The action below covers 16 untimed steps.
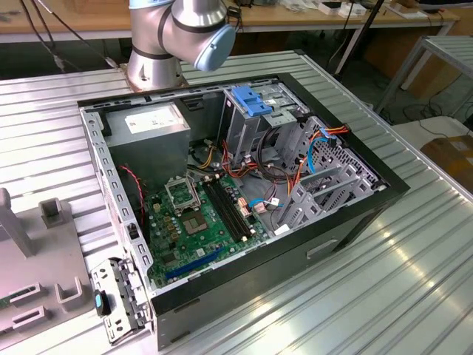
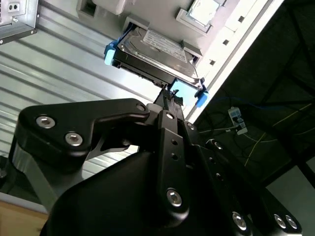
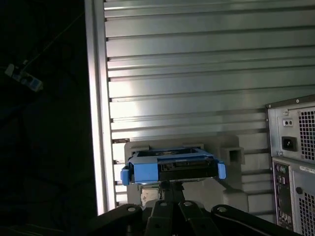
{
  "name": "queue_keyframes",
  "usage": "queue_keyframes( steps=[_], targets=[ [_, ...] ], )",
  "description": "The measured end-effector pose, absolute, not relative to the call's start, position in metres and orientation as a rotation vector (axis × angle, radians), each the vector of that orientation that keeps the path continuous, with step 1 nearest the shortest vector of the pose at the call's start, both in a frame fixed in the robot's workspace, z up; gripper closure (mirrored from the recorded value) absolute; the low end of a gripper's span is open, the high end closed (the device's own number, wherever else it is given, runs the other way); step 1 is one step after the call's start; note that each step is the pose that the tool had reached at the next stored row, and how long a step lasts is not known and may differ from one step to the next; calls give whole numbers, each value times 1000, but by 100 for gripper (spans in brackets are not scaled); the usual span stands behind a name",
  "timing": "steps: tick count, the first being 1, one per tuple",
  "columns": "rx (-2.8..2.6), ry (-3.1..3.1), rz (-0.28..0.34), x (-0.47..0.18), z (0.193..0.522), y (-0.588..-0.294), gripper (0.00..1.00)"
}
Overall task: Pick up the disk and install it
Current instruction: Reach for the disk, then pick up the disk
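Second wrist view — disk (image 2: 155, 49) just beyond the end effector (image 2: 171, 96) — grip state unclear.

Up at the top of the exterior view, the arm (image 1: 174, 29) rises from its silver base (image 1: 151, 70), and a blue-capped joint (image 1: 216, 46) swings across above it. In both wrist views the black tool (image 2: 170, 98) (image 3: 172, 186) reaches straight out from the wrist, its bolted links (image 2: 98, 123) fanning back toward the camera.
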<state>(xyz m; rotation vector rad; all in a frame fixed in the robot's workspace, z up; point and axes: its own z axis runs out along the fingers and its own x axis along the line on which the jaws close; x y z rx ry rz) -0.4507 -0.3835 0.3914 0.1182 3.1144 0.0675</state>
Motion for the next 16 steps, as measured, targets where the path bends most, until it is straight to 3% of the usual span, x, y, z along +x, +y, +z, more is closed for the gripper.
queue_keyframes(
  steps=[16],
  targets=[
    [103,3115,68,-471,391,-384,89]
  ],
)
